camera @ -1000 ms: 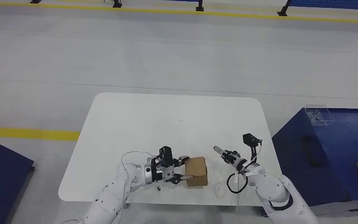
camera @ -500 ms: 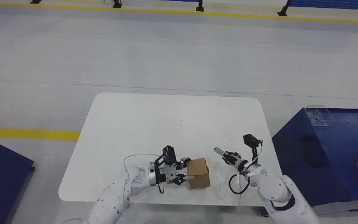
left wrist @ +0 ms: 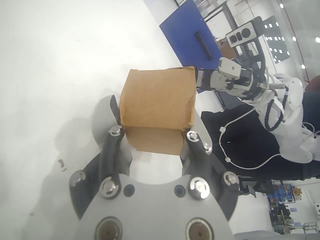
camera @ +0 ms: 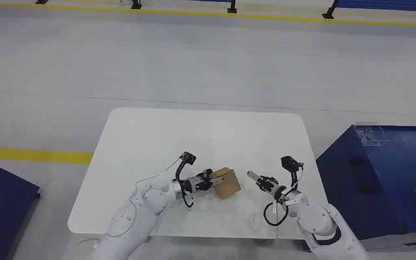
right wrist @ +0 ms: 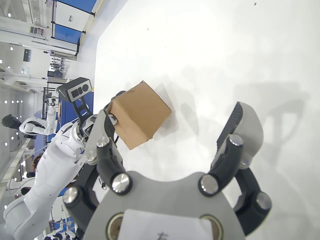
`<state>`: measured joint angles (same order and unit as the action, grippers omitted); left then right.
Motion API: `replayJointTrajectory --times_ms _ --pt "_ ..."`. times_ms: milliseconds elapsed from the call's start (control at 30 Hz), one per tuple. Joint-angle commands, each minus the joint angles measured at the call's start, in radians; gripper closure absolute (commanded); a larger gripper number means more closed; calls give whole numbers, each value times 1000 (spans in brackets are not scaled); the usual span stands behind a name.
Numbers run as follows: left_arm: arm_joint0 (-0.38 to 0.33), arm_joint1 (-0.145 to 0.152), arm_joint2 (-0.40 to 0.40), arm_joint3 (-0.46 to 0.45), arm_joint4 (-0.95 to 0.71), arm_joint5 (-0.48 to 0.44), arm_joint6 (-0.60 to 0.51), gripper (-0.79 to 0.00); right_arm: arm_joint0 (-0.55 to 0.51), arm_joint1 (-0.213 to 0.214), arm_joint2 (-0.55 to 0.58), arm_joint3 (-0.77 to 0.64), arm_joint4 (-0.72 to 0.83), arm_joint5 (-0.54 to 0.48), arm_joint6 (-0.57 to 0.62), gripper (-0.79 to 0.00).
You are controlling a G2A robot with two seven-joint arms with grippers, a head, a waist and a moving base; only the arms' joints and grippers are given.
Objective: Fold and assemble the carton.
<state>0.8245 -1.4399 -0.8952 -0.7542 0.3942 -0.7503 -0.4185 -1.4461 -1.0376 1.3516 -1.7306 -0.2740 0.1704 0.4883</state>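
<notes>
The carton [camera: 225,182], lower centre of the top view, looks light and crushable; the left gripper [left wrist: 155,128] clamps its flat side walls. The right gripper [right wrist: 173,118] gapes empty.

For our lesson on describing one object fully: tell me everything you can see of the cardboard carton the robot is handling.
The carton is a small brown box of plain cardboard, folded into a cube. The faces that show are closed, and one seam looks slightly ragged. It is tilted, near the front of the white table. Whether a corner rests on the table cannot be told. The left gripper clamps it on two opposite sides. The open right gripper is close by but apart from it.
</notes>
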Motion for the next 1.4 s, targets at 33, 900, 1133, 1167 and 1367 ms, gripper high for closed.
replayJointTrajectory --times_ms 33,900,1133,1167,1367 --pt "6 12 -23 -9 30 8 32 -785 0 0 0 0 0 0 0 -785" --pt "128 46 8 -410 746 243 440 0 0 0 0 0 0 0 0 -785" --pt "90 27 41 -344 706 227 397 0 0 0 0 0 0 0 0 -785" --pt "88 25 47 -338 706 224 391 0 0 0 0 0 0 0 0 -785" --pt "68 11 68 -284 694 247 355 0 0 0 0 0 0 0 0 -785"
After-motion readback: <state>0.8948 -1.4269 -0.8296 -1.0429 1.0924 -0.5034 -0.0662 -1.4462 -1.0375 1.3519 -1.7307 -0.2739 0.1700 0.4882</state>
